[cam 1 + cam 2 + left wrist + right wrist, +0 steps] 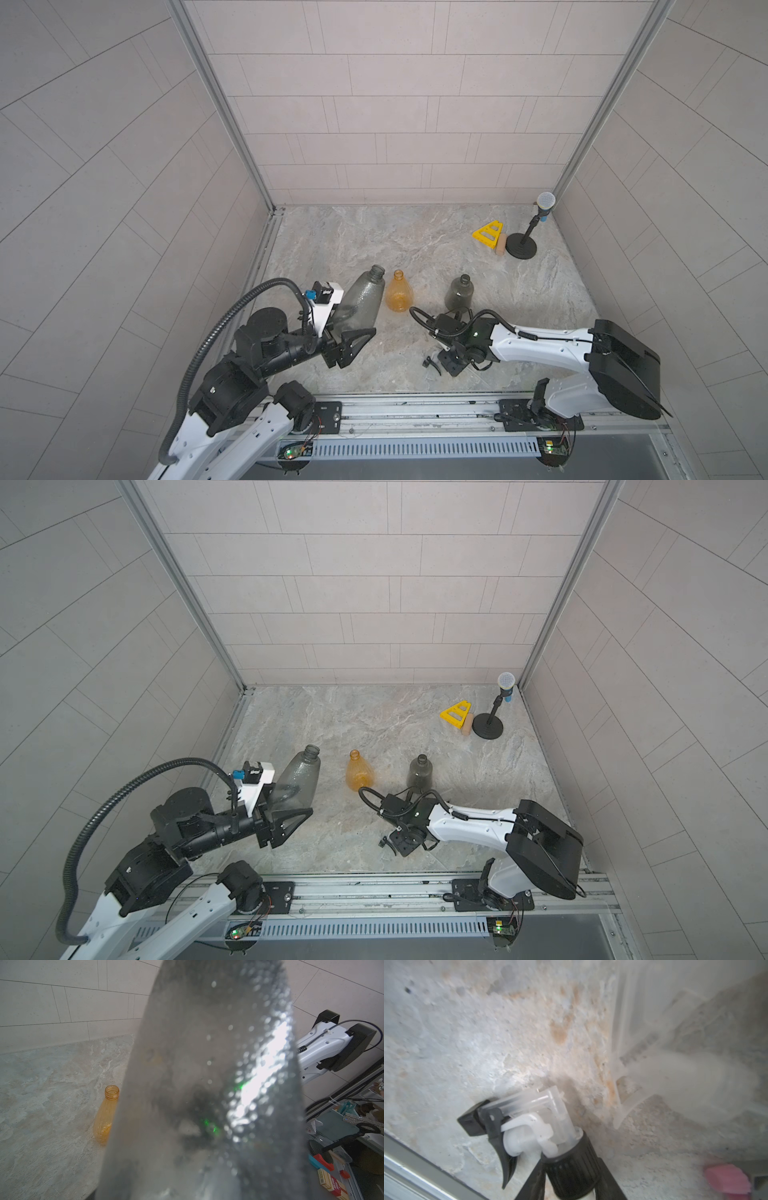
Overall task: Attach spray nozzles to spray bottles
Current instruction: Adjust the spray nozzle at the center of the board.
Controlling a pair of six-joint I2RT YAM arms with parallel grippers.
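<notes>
My left gripper (353, 322) is shut on the body of a smoky grey spray bottle (360, 297), holding it tilted above the table with its open neck pointing away. This bottle (207, 1084) fills the left wrist view and hides the jaws. An amber spray bottle (399, 293) (106, 1115) and a smaller grey one (459, 291) stand upright mid-table. My right gripper (571, 1176) is low near the front edge, shut on the black ribbed collar of the white-and-black spray nozzle (529, 1124). A translucent whitish nozzle (675, 1084) and a pink part (726, 1178) lie blurred beside it.
A microphone on a black round-based stand (521, 245) stands at the back right, with a yellow triangle (488, 235) and a small wooden cylinder (501, 245) next to it. A metal rail (415, 409) runs along the table's front edge. Tiled walls enclose three sides.
</notes>
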